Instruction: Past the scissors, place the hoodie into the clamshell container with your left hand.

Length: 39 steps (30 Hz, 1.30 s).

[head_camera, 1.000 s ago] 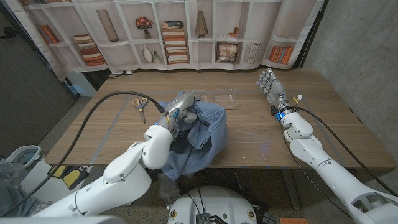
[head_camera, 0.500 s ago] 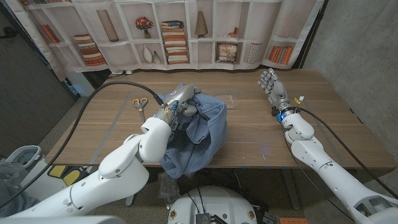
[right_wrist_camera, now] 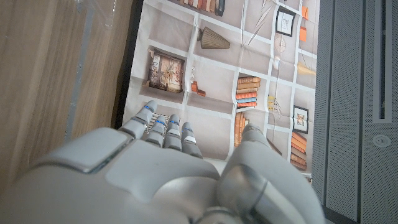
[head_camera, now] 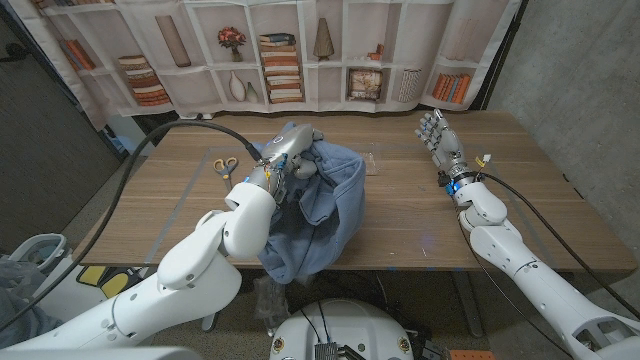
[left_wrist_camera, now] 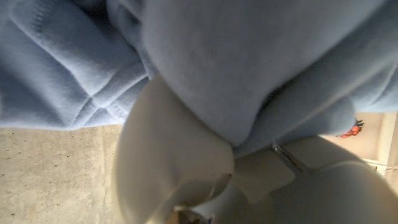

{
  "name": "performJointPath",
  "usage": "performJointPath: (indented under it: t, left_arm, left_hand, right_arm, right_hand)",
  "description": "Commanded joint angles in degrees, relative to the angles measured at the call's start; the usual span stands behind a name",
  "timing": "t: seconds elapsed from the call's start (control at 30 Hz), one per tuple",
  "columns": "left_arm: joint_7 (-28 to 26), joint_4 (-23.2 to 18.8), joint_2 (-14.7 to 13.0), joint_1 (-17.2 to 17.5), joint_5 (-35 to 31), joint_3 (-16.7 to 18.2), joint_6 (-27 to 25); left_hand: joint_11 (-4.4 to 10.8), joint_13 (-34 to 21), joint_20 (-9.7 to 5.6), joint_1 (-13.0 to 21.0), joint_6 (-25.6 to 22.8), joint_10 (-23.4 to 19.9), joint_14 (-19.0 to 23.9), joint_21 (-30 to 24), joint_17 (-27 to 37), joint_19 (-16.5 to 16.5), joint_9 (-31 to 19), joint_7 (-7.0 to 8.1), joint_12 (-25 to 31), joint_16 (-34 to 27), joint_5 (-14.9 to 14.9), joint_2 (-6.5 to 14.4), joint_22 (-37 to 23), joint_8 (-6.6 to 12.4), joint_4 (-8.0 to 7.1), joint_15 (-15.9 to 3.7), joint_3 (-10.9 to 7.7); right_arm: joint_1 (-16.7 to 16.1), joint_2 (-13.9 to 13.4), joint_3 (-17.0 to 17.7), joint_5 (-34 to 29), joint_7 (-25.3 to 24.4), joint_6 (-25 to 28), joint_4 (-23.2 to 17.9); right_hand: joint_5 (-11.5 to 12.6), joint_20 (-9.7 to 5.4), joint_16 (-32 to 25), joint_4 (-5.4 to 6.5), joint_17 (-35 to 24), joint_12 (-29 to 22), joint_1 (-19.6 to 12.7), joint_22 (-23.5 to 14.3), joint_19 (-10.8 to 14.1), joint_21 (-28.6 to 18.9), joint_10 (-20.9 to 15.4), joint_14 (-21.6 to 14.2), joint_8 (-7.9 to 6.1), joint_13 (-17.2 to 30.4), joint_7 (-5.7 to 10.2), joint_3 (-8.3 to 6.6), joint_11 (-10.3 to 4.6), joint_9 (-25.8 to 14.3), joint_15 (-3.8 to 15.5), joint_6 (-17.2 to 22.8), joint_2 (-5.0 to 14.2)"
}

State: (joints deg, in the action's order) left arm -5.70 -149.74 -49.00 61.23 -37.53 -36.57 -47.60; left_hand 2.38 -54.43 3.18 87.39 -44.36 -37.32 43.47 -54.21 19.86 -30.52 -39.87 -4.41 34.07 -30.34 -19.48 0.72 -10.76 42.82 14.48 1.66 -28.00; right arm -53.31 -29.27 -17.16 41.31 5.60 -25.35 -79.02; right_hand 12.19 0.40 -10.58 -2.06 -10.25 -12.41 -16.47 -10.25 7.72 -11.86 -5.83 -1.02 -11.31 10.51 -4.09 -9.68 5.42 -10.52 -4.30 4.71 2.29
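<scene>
Since a second ago the left robot hand [head_camera: 291, 152] has lifted the blue hoodie [head_camera: 322, 205] higher, so the cloth now hangs in front of the clear clamshell container [head_camera: 368, 161], of which just a sliver shows at the hoodie's far right edge. That robot hand grips a bunch of the fabric near its top, fingers closed into the cloth, while the rest of the garment drapes down past the near edge of the wooden surface [head_camera: 520, 190]. From the left wrist camera, folds of blue fleece [left_wrist_camera: 249, 62] press right against the pale shell of the hand [left_wrist_camera: 168, 168].

Scissors [head_camera: 227, 165] with yellow handles lie on the surface just to the left of the raised arm, apart from the hoodie.

Over on the right side, the right robot hand [head_camera: 434, 133] has kept its place, held above the surface with fingers straight, slightly apart and pointing away from the robot, holding nothing. Its wrist camera shows the back of the hand [right_wrist_camera: 155, 168] with a printed bookshelf backdrop [right_wrist_camera: 236, 62] beyond the fingertips.
</scene>
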Motion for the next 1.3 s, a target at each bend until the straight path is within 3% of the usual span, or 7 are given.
performJointPath:
  t: [0.03,0.6,0.77,1.3]
  left_arm:
    - [1.86,-0.53,1.28,-1.41,-2.69,0.36,-0.76]
    - [4.04,-1.77,2.18,-1.86,-3.05,2.70,-1.09]
    - [4.69,-2.58,1.64,-1.19,-0.71,4.85,-0.62]
    - [5.33,-6.26,-0.38,-1.34,-0.54,6.45,-3.51]
  left_hand:
    - [0.16,-0.28,-13.39,0.80,-0.31,-0.63,7.48,-3.42,30.72,-18.97,-0.25,-0.16,-0.30,-1.25,-0.43,1.10,-0.19,0.28,-5.27,-6.34,-5.81]
    - [0.26,-0.53,-13.44,0.56,-0.44,-1.04,7.62,-4.56,31.36,-18.51,-0.26,-0.05,-0.91,-1.10,-0.52,0.76,-0.04,0.22,-5.22,-6.45,-6.69]
    - [0.27,-0.81,-13.47,0.43,-0.45,-1.02,7.72,-5.01,31.62,-18.34,-0.31,-0.07,-1.13,-1.03,-0.58,0.61,0.03,0.20,-5.23,-6.43,-7.10]
    - [0.14,-1.20,-13.46,0.24,-0.43,-1.31,7.96,-5.88,32.15,-17.79,-0.31,-0.07,-1.57,-0.93,-0.68,0.30,0.09,0.07,-5.19,-6.33,-7.88]
  right_arm:
    - [0.34,-0.08,0.00,0.01,0.07,0.28,0.11]
    - [1.45,0.68,-0.06,0.16,0.73,-0.47,1.30]
    - [1.83,0.91,-0.13,0.20,0.62,-0.32,1.38]
    - [3.50,1.68,-0.75,0.05,1.16,-0.07,2.83]
  right_hand:
    - [-0.13,-0.28,-0.04,-0.41,-0.16,0.11,-0.41,-0.25,0.37,0.09,-0.31,-0.29,0.11,0.26,-0.26,-0.27,0.30,-0.21,-0.38,0.52,0.34]
    - [-0.18,-0.20,-0.05,-0.55,-0.16,0.10,-0.52,-0.25,0.38,0.13,-0.35,-0.32,0.11,0.26,-0.23,-0.32,0.18,-0.21,-0.40,0.58,0.46]
    - [-0.20,-0.17,-0.05,-0.59,-0.17,0.11,-0.56,-0.26,0.40,0.14,-0.33,-0.33,0.12,0.26,-0.27,-0.34,0.16,-0.21,-0.40,0.58,0.50]
    - [-0.27,-0.16,-0.02,-0.70,-0.18,0.10,-0.61,-0.26,0.39,0.18,-0.37,-0.28,0.14,0.26,-0.23,-0.37,0.18,-0.21,-0.34,0.57,0.64]
